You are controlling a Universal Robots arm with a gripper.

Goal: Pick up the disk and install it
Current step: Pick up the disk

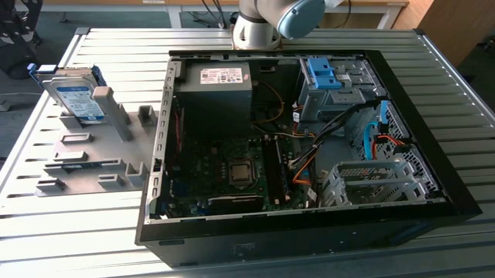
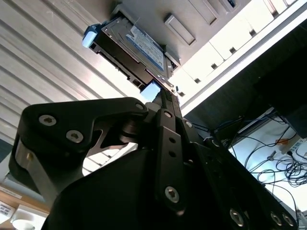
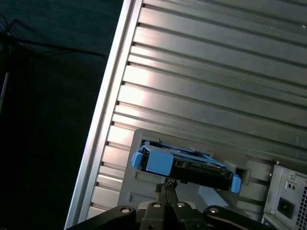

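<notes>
Disk axis: disk (image 1: 76,98) stands on its short end in a slot, long axis near upright w/ slight lean; connector end faces up.
Disk face: labelled broad side turned roughly toward the exterior view's camera.
Disk look: silver-grey metal body, white-and-blue label, blue plastic rails down both long edges, blue tabs at the upper corners.
Disk place: in the grey fixture (image 1: 93,168) on the slatted metal tabletop (image 1: 77,231), just beside the case on the exterior view's left, outside it.
Tool: tool (image 3: 165,189) fingertips look pressed together, nothing btwn them; in first wrist view they line up w/ the disk's upper end but sit apart from it.
Case: lying open; PSU (image 1: 213,98) w/ white sticker at the far end, blue latch (image 1: 321,72) on a grey cage next to it.
Arm: arm (image 1: 259,26) base on the tabletop behind the case.
</notes>
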